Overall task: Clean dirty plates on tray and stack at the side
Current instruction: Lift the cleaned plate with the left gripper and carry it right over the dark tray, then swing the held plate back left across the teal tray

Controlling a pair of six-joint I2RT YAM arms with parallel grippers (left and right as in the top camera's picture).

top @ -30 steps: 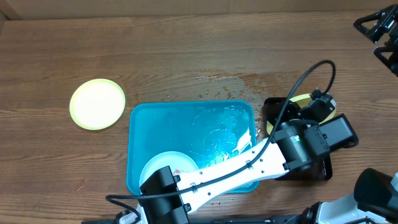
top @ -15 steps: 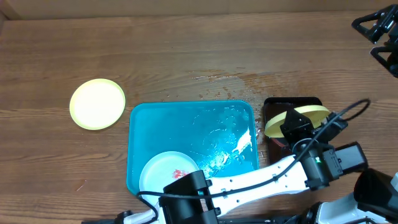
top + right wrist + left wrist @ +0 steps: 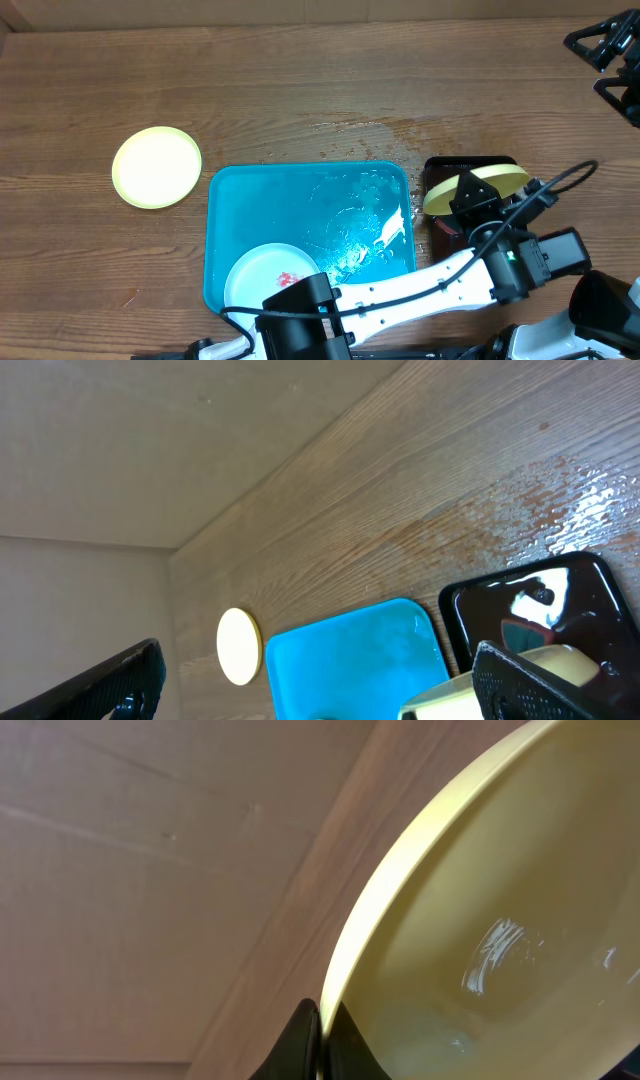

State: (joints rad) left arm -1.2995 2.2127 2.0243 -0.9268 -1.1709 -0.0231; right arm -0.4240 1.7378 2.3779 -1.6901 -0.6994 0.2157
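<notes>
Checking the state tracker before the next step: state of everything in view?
held plate: lifted, tilted over the dark tray
left gripper: shut on held plate's rim
dark tray: on table, glossy wet
smeared plate: resting over turquoise tray's near rim, red smears
turquoise tray: wet, on table
side plate: flat on table, no smears visible
right gripper: open, empty

Wooden table, dark tray, spilled water

A glossy black tray [image 3: 505, 610] lay on the right part of the brown wood-grain table [image 3: 300, 70]. A wet patch [image 3: 365, 135] with scattered droplets glistened on the boards just beside the tray's far left corner.
</notes>
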